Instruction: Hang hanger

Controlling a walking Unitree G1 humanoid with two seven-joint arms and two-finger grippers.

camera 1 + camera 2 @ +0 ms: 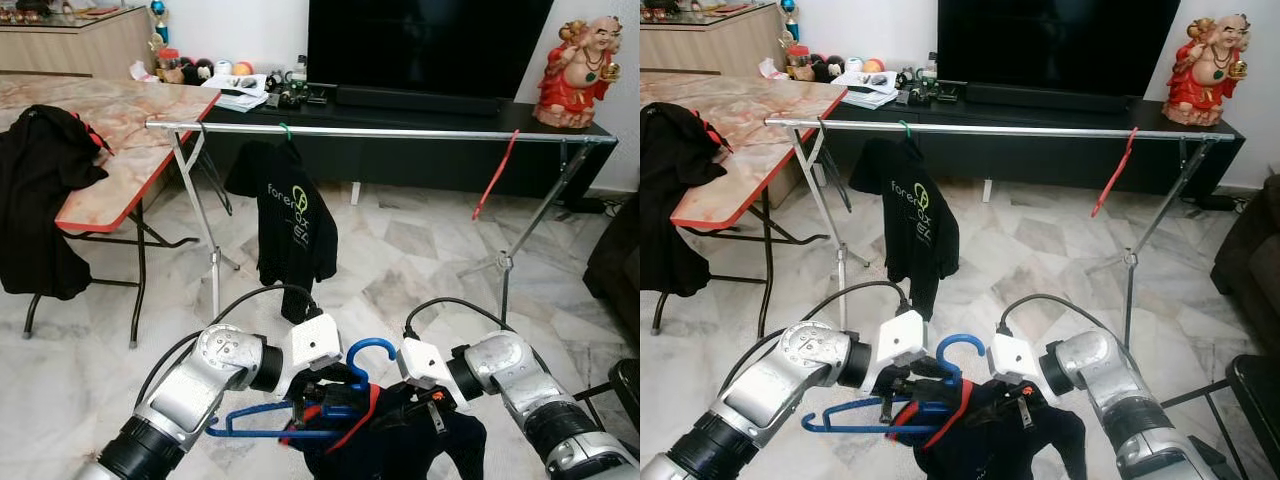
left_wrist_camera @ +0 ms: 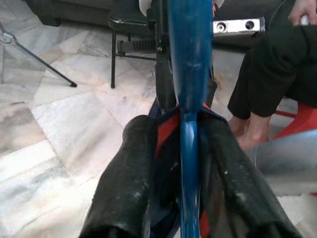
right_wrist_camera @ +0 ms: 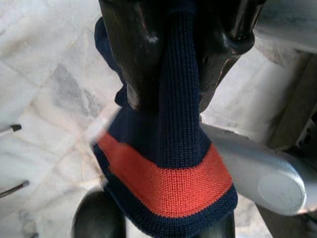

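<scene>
A blue hanger with its hook pointing up is held low in front of me, and my left gripper is shut on its neck. The left wrist view has the blue hanger squeezed between both black fingers. A navy shirt with a red band drapes over the hanger. My right gripper is shut on that shirt's ribbed fabric. Ahead runs the silver rail of a drying rack, carrying a black T-shirt on a green hook and a red hanger.
A marble-top folding table with dark clothes stands at the left. A black TV console and a red statue sit behind the rack. A person's legs and a chair appear in the left wrist view. A dark sofa is at right.
</scene>
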